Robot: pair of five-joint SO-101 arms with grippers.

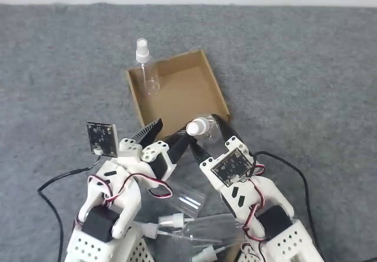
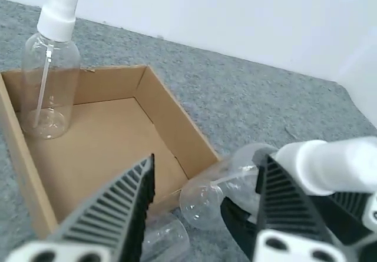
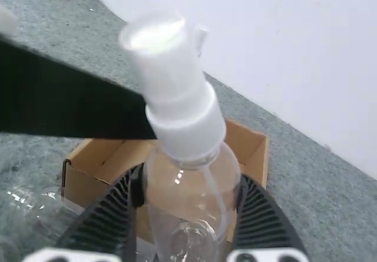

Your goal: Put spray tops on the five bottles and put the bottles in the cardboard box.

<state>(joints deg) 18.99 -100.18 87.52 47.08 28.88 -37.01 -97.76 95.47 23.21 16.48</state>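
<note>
One capped bottle (image 1: 200, 126) is being clamped by the right claw (image 3: 188, 179) beside the box (image 1: 134, 94); the left claw (image 1: 174, 129) is being held apart alongside.

Grey, carpet-like table (image 1: 306, 68). Near its middle, an open cardboard box (image 1: 189, 92). By the near edge, clear bottles (image 1: 188, 200), perhaps two, lying among loose spray tops (image 1: 169, 220).
</note>
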